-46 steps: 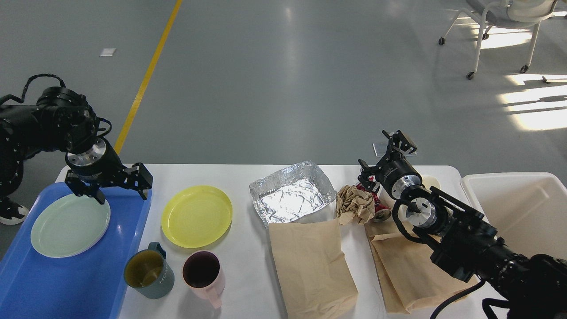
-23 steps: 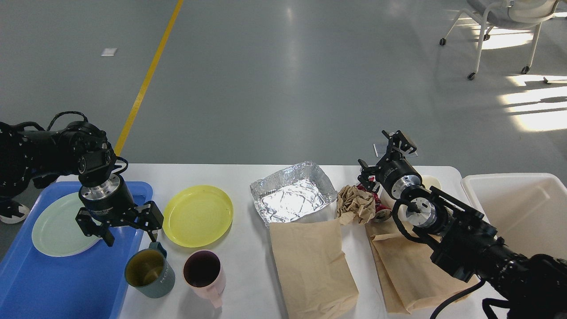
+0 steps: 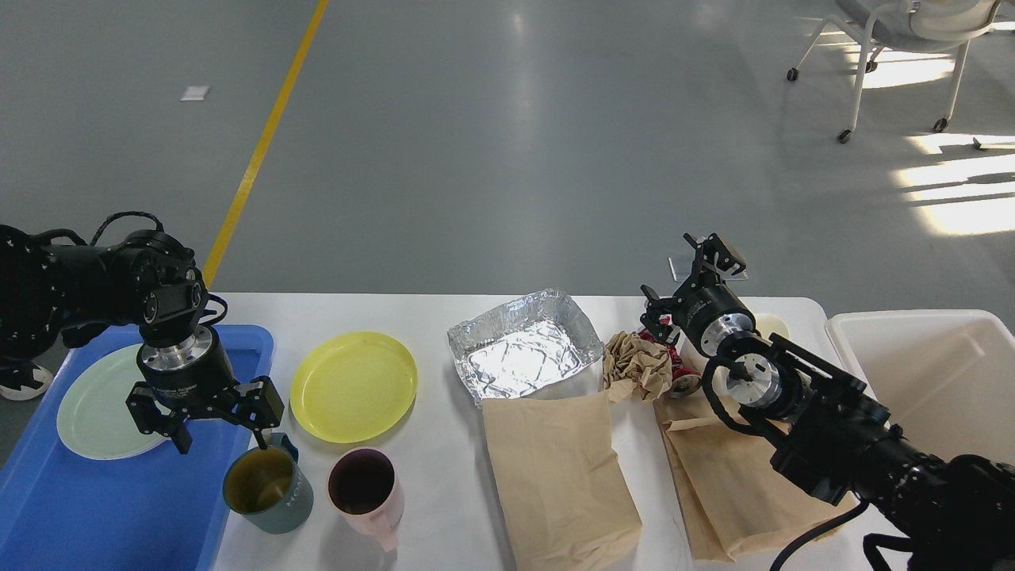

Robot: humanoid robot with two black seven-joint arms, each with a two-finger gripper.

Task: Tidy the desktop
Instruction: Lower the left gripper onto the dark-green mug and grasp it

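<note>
Since a second ago the left pincer has swung from above the pale green plate toward the near side, and now hangs right above the teal mug, one fingertip at the mug's rim; its fingers are spread apart and hold nothing. The right pincer has not moved, poised above the crumpled brown paper with its fingers apart and empty.

The desktop, a white surface, stretches under everything. Taking the teal mug as landmark: the blue tray lies to its left, carrying the pale green plate; the yellow plate sits just behind it; the pink mug stands just to its right. Further right lie a flat brown paper bag, the foil tray behind that, then a second paper bag under the right arm, and the white bin at the far right.
</note>
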